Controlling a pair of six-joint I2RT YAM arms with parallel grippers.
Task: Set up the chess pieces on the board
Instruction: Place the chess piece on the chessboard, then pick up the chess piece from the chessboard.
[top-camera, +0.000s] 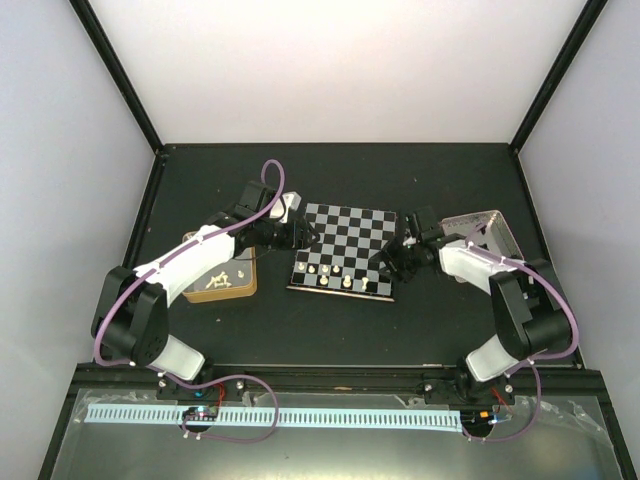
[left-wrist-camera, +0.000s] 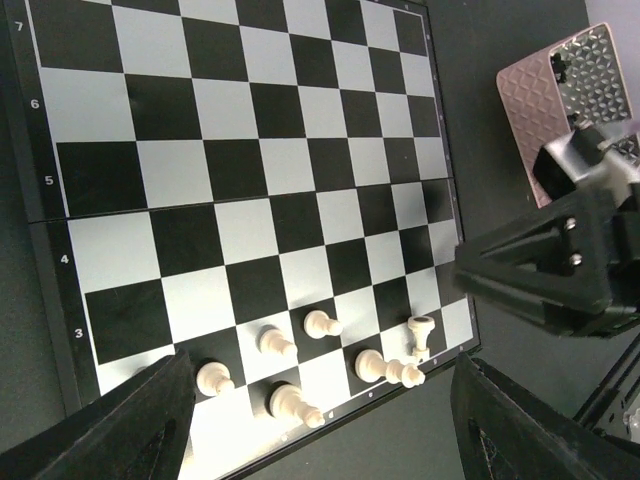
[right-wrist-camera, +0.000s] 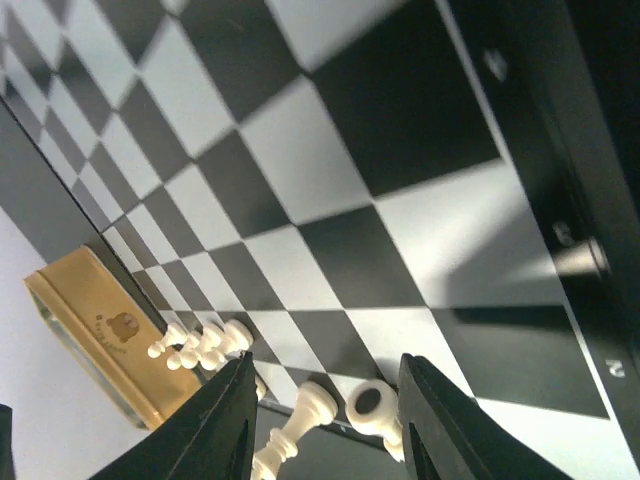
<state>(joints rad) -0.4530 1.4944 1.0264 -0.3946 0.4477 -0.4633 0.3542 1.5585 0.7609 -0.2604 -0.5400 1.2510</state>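
While both arms reached inward from the near side, the board (top-camera: 345, 248) lay flat on the dark table (top-camera: 330, 330), its edges slightly skewed to the table's front edge. The left gripper (top-camera: 298, 234) hung over the board's left edge, its jaws spread wide and holding nothing. The right gripper (top-camera: 388, 266) sat low at the board's right edge, close to the near right corner. Its fingers (right-wrist-camera: 225, 425) stood apart, released, and two small white figures were beyond the fingertips, neither visibly pinched.

The white pieces (left-wrist-camera: 277, 342) were gathered in the two rows along the board's near edge, from near the left corner to past the middle. One piece (left-wrist-camera: 421, 330) lay on its side nearest the right border. The pair beside it stood upright. Beyond those rows, every square toward the board's far edge showed only bare chequer, a broad open field between the two grippers.

A gold tin (top-camera: 222, 280) sat apart from the board, off its near left corner, partly under the left arm and with pale pieces inside. A pinkish-silver tin (top-camera: 485, 230) sat off the board's right edge, behind the right arm. A wide strip of dark table ran along the board's near edge, and a narrower one along its far edge.
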